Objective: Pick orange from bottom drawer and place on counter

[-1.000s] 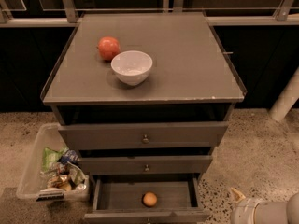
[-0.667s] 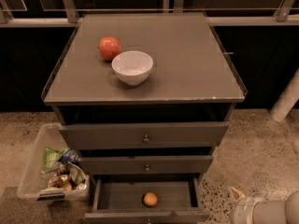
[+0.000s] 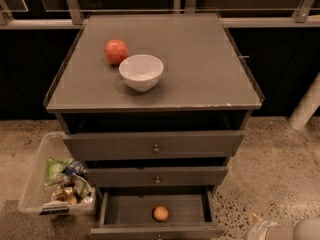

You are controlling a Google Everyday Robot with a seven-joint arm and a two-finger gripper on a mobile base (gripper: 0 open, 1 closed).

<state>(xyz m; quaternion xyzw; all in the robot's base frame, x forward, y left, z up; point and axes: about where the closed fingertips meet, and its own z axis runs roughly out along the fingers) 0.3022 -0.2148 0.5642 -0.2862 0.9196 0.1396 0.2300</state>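
Observation:
The orange (image 3: 160, 213) is small and pale yellow-orange. It lies near the middle of the open bottom drawer (image 3: 115, 211), the lowest of three dark grey drawers. The counter (image 3: 200, 64) is the flat grey top of the cabinet. It carries a white bowl (image 3: 141, 71) and a larger red-orange fruit (image 3: 116, 51) at its left. Only a white part of my arm (image 3: 282, 230) shows at the bottom right corner, to the right of the drawer. The gripper itself is out of view.
The two upper drawers (image 3: 155, 145) stand partly pulled out above the bottom one. A clear plastic bin (image 3: 37, 184) with wrappers and packets sits on the speckled floor left of the cabinet. A white post (image 3: 306, 106) stands at the right.

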